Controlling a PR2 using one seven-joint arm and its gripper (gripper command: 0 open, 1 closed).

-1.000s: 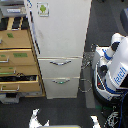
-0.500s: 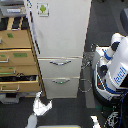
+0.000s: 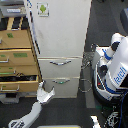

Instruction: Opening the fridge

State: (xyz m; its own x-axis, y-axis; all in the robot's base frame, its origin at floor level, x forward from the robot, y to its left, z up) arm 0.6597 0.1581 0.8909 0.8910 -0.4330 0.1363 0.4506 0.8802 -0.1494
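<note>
The fridge [image 3: 62,30] stands tall and white in the middle of the exterior view. Its big upper door is shut and carries a small green-and-white sticker [image 3: 43,8] at the top left. Below it are two drawers with curved silver handles, an upper one [image 3: 61,63] and a lower one [image 3: 61,80], both shut. My gripper [image 3: 46,88] reaches up from the bottom left on a white arm [image 3: 26,118]. It is open, with its fingers spread in a V at the lower drawer's left edge and nothing between them.
A tan wooden drawer cabinet [image 3: 17,55] stands against the fridge's left side, with its bottom drawer pulled out. A white-and-blue rounded robot body [image 3: 116,70] with dark cables stands on the exterior view's right. The floor is dark.
My gripper has moved up and a little to the right, from the bottom edge of the view to the left edge of the fridge's lower drawer. The fridge has not changed.
</note>
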